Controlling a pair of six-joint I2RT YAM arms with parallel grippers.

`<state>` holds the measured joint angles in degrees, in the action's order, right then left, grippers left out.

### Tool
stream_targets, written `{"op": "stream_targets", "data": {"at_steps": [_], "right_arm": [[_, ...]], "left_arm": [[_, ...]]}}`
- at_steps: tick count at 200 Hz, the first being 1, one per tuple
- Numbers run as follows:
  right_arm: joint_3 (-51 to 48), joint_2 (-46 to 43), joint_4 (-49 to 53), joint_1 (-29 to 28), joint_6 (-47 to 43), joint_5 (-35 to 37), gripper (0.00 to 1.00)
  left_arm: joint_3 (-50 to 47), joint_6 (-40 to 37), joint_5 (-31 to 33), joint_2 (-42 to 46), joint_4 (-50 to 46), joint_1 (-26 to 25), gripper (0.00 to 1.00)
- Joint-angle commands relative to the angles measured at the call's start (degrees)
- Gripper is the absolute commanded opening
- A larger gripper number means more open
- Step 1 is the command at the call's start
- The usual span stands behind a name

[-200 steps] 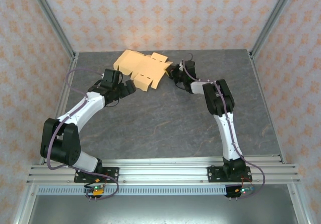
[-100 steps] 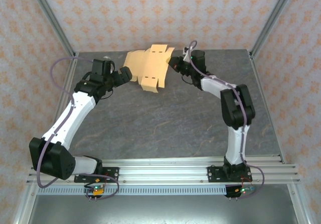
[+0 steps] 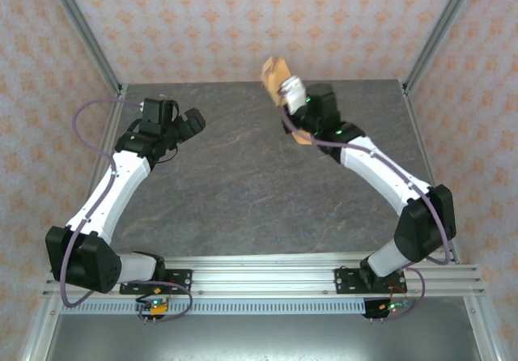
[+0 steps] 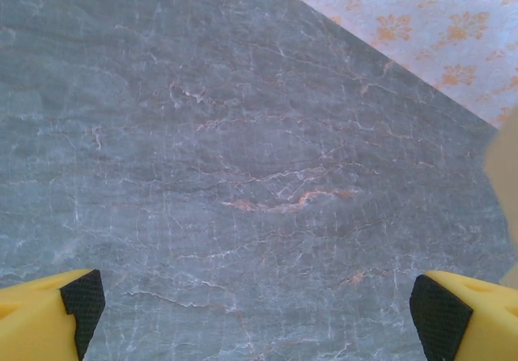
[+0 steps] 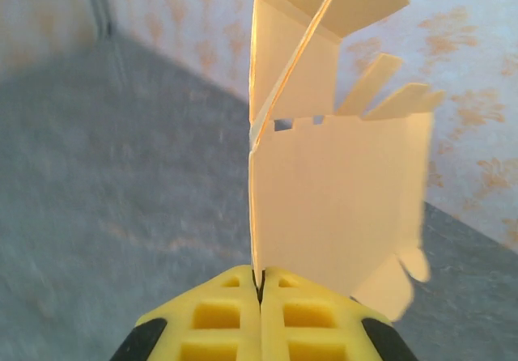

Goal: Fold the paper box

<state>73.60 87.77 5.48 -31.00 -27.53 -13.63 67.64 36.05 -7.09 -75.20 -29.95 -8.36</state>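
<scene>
**Right gripper point(image 5: 259, 284) pinching the paper box, a light orange-tan die-cut sheet of thin cardboard point(image 5: 324, 191), in the air.**

I am pressing my yellow fingers point(image 5: 218, 312) together on the sheet's lower edge, so the cardboard is standing on edge above them, with flaps and tabs fanning out at the top and to one side. Seen from overhead, I am holding the paper box point(image 3: 273, 71) over the far part of the grey marbled tabletop point(image 3: 243, 183), near the patterned back wall point(image 3: 243, 21). My left gripper point(image 3: 193, 124) is hovering well apart on the left, its jaws spread wide and free, and grey table is showing between its black pads point(image 4: 81, 300).
</scene>
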Motion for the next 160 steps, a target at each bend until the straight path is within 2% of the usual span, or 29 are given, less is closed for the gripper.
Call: {"op": "stream_targets", "data": {"at_steps": [1,6,14,22,37,52,73,106,129,142,160], "right_arm": [[-5.07,3.01,6.4,-5.77,-19.05,9.52,0.04],[-5.8,3.82,6.31,-7.19,-19.22,10.32,0.14],[-6.59,5.15,6.61,-9.29,-18.37,11.74,0.39],[-6.88,6.1,7.06,-11.26,-15.78,12.73,0.47],[-7.88,5.75,7.13,-12.41,-8.21,8.2,0.5],[-11.81,2.82,2.21,-12.12,-1.53,4.1,0.53],[-15.24,-1.9,-0.77,-10.0,7.47,2.72,0.57],[-18.23,-6.87,1.73,2.4,27.18,5.08,0.63],[-20.4,-7.57,3.82,10.7,36.11,2.39,0.63],[-22.49,-7.48,2.09,13.23,38.58,-1.18,0.63],[-24.15,-7.13,0.72,13.69,38.33,-3.93,0.63]], "left_arm": [[-1.54,2.95,-2.56,-1.92,2.26,1.06,1.0],[-1.6,3.07,-2.53,-2.17,2.22,1.06,1.0],[-1.95,3.15,-2.38,-2.39,2.47,1.13,1.0],[-2.6,3.08,-2.39,-2.69,3.04,1.22,1.0],[-2.82,1.92,-3.34,-3.78,3.25,1.44,1.0],[-2.81,0.89,-5.06,-5.38,2.91,1.39,1.0],[-5.72,2.09,-8.81,-7.16,6.5,1.02,1.0],[-8.22,0.61,-13.28,-11.77,13.35,-2.3,0.99],[-7.12,-1.72,-15.82,-16.11,15.19,-4.98,0.94],[-5.32,-4.0,-16.39,-19.13,14.41,-6.08,0.92],[-3.04,-6.9,-16.57,-23.63,12.97,-6.95,0.9]]}}
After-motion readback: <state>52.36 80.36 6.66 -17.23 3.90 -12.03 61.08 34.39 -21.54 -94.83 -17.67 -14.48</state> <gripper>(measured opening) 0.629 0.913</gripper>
